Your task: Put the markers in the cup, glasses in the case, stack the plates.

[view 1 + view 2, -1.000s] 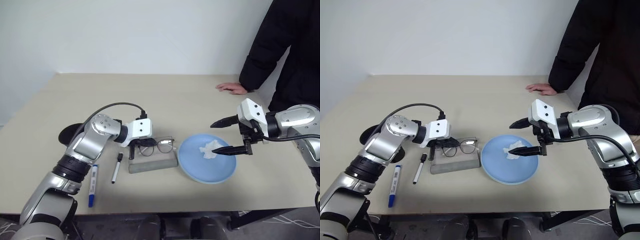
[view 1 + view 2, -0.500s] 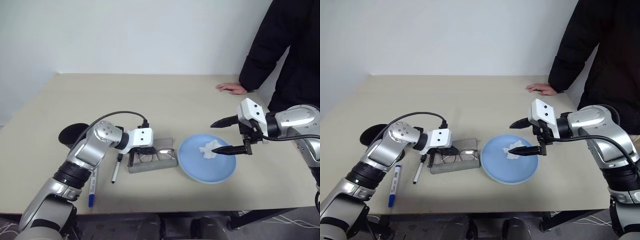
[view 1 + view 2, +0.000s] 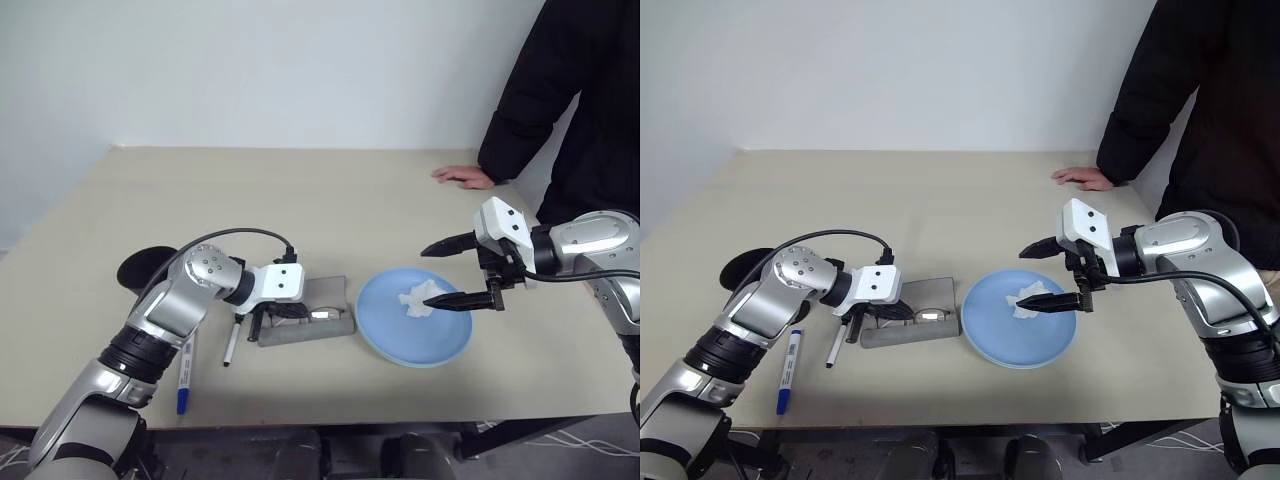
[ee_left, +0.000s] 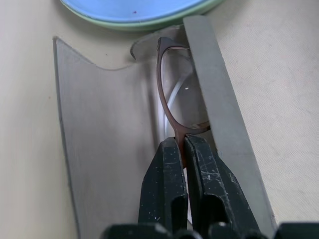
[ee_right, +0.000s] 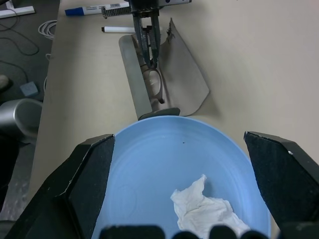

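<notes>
Near the table's (image 3: 330,190) left edge, black cup (image 3: 140,268), partly hidden behind the left arm. Just toward the front edge from it lie two markers: thick one with blue cap (image 3: 186,371) nearest the front-left corner, its cap end toward the front edge; thin one with black cap (image 3: 233,338) just beside it, closer to the case, cap end pointing away from the front edge.

Left gripper (image 4: 180,149) pinched tight on the glasses (image 4: 172,99), holding the dark wire frame at the bridge between its fingertips. Glasses sit down inside the open grey case (image 3: 305,322), lying lengthwise along the tray between its front wall and the raised lid flap. Case stands near the middle of the front half of the table, its right end touching or very close to the plates.

Right of the case, blue plate (image 3: 415,318) rests on top of a green plate (image 4: 149,20), whose rim peeks out beneath in the left wrist view. Crumpled white tissue (image 3: 417,295) lies on the blue plate, toward its right side.

Right gripper (image 3: 452,270) hovers over the plates' right part, fingers spread wide, holding nothing, one finger above the tissue.

At the far right edge, a person's hand (image 3: 462,177) rests flat on the table, dark sleeve above it.
</notes>
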